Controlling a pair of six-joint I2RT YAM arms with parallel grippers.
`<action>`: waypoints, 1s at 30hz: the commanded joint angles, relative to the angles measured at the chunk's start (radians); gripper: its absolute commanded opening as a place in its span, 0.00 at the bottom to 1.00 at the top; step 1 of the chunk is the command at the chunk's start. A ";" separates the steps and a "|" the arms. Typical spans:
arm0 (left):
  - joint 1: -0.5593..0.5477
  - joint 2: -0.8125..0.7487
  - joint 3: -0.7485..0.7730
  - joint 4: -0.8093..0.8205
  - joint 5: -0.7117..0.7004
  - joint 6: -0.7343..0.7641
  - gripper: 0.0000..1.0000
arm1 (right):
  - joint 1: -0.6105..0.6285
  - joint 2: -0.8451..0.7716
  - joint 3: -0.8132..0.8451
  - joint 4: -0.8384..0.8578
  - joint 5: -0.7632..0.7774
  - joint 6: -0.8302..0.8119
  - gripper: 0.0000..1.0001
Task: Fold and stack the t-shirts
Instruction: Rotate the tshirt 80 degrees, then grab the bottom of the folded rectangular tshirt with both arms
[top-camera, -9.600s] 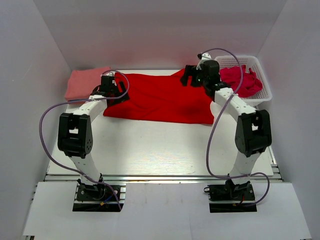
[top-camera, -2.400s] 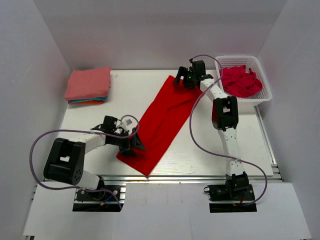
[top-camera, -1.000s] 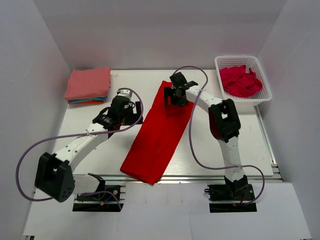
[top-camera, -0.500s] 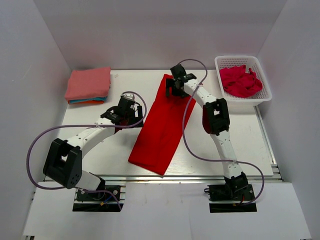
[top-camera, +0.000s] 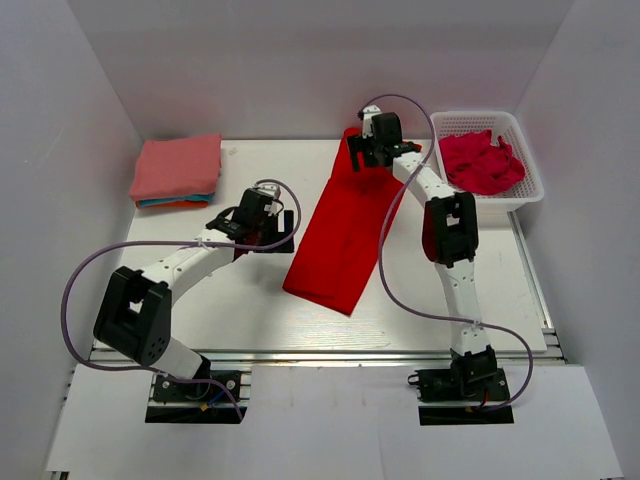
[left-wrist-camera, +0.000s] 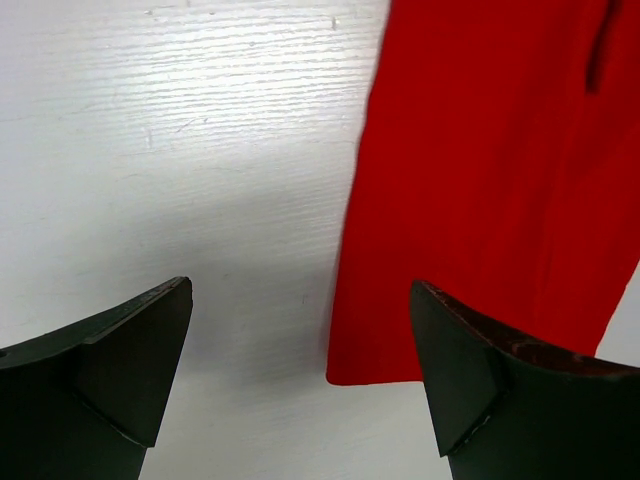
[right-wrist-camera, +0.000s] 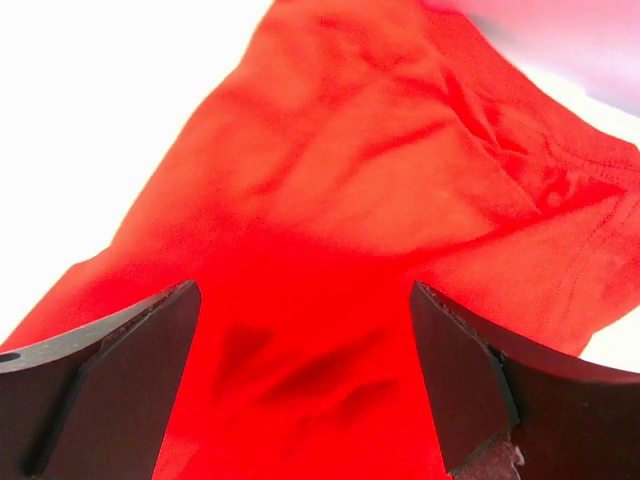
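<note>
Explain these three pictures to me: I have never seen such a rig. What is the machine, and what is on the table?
The machine is two small robot arms bolted at the near edge of a white table, each ending in a two-finger gripper. The wide picture comes from a fixed camera above and behind them; the other two come from wrist cameras, so the dark wedges there are each gripper's own fingers. On the table lies a red t-shirt, folded into a long strip. At far left sits a stack of folded shirts; at far right a white basket holds crumpled crimson-pink cloth. The left gripper is open beside the strip's near end; the right gripper is open over its far end. Neither is closed on anything.
</note>
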 joint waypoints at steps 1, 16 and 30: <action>0.004 -0.044 -0.037 0.074 0.069 0.019 0.99 | 0.054 -0.244 -0.080 0.036 -0.095 -0.121 0.91; -0.016 0.001 -0.160 0.179 0.214 0.044 0.98 | 0.261 -0.904 -1.000 -0.185 -0.127 0.314 0.91; -0.016 0.096 -0.232 0.222 0.388 0.055 0.63 | 0.339 -1.001 -1.426 -0.044 -0.427 0.564 0.88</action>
